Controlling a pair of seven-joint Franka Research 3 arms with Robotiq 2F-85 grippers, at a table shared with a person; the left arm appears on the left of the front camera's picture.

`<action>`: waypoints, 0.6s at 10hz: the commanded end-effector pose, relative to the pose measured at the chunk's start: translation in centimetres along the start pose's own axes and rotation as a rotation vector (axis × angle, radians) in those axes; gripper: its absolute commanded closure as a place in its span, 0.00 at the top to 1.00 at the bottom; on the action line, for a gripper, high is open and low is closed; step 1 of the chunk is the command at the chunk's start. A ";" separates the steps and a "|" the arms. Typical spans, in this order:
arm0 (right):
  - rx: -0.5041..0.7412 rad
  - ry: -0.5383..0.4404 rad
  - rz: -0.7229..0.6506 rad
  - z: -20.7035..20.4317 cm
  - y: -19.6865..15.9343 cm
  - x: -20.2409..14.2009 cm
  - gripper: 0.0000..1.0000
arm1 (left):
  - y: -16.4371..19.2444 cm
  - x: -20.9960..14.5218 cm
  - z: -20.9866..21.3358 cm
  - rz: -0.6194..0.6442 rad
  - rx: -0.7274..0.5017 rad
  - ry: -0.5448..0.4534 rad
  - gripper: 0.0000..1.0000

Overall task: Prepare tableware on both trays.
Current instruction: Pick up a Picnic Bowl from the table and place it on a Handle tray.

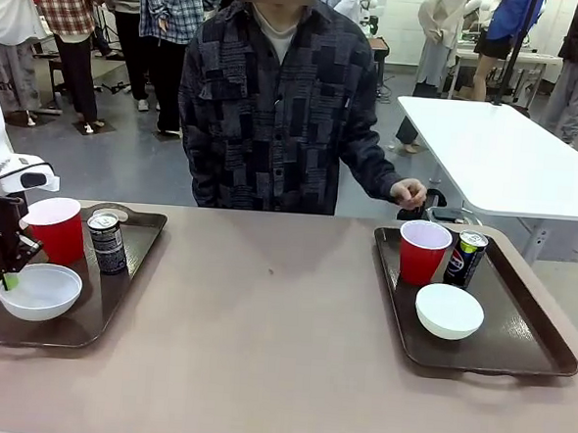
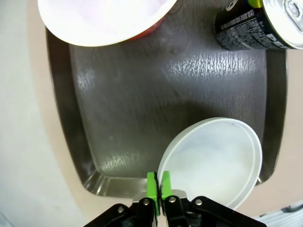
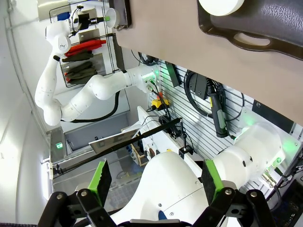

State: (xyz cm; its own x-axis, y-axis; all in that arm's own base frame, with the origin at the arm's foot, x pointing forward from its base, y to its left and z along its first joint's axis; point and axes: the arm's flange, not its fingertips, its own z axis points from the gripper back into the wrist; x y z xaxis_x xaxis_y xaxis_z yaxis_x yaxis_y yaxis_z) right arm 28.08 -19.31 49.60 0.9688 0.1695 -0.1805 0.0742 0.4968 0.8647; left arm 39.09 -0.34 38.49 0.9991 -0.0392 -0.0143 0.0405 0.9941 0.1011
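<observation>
The left gripper [image 2: 158, 185] pinches the bowl [image 2: 213, 161] rim (pads nearly together), likely seating it on the left tray [image 2: 132, 109]; the right gripper [image 3: 156, 182] gapes wide, idle.

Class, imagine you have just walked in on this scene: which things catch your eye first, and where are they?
Two brown trays mirror each other, the left tray and right tray, each holding a red cup, a dark can and a white bowl. On the left, the left tool pinches the rim of the left bowl. A person stands across the table.
</observation>
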 end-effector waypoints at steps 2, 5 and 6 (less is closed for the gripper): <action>-0.037 -0.080 0.079 1.0 1.4 -1.5 1.00 | 0.5 0.5 -0.7 -0.019 0.014 -0.016 0.04; -0.030 -0.194 0.055 1.3 0.7 -1.4 1.00 | 0.3 0.7 -1.1 -0.020 0.006 -0.008 1.00; -0.029 -0.196 0.042 1.3 0.6 -1.1 1.00 | 0.4 0.8 -1.1 -0.021 0.004 -0.016 0.64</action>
State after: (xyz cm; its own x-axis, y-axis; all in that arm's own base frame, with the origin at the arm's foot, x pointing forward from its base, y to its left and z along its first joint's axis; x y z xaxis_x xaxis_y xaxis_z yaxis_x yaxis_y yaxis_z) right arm 26.95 -20.93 51.75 0.9969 0.0592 -0.0522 0.0123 0.5368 0.8436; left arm 39.52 -0.39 37.56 0.9989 -0.0431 -0.0179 0.0447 0.9940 0.0996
